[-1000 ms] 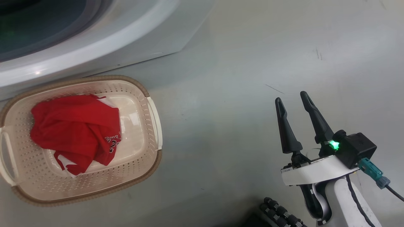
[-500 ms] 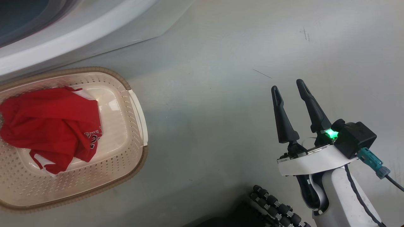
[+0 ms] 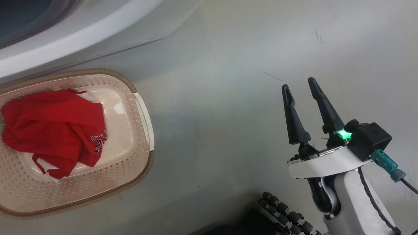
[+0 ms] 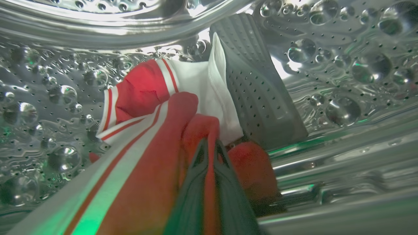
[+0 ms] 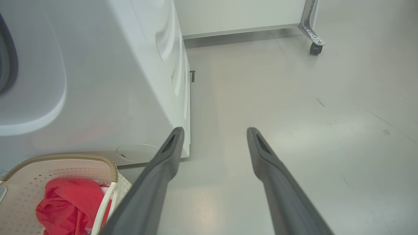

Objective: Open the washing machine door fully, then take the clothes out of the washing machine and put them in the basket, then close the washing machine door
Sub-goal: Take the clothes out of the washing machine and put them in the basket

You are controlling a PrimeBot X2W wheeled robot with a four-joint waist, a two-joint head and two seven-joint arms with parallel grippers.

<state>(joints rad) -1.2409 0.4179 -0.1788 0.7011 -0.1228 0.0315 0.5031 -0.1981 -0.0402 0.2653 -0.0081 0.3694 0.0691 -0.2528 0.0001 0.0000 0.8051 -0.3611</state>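
Inside the washing machine's perforated steel drum [image 4: 343, 65], my left gripper [image 4: 209, 147] is shut on a red garment with white stripes [image 4: 156, 130], which lies against a grey drum paddle [image 4: 258, 85]. Another red garment [image 3: 55, 127] lies in the cream basket [image 3: 143, 107] on the floor at the lower left of the head view, in front of the white washing machine [image 3: 81, 36]. My right gripper [image 3: 298, 88] hangs open over bare floor to the right, holding nothing. In the right wrist view the basket [image 5: 65, 161] sits at the foot of the washing machine [image 5: 98, 81].
A black ribbed wheel part of my base [image 3: 287, 215] shows at the bottom edge of the head view. A white cabinet on a caster [image 5: 315, 49] stands behind the machine. Grey floor [image 3: 212, 114] stretches between the basket and my right gripper.
The head camera swung right, so the basket slid to the left edge of the picture. The right gripper kept about the same height and stayed open.
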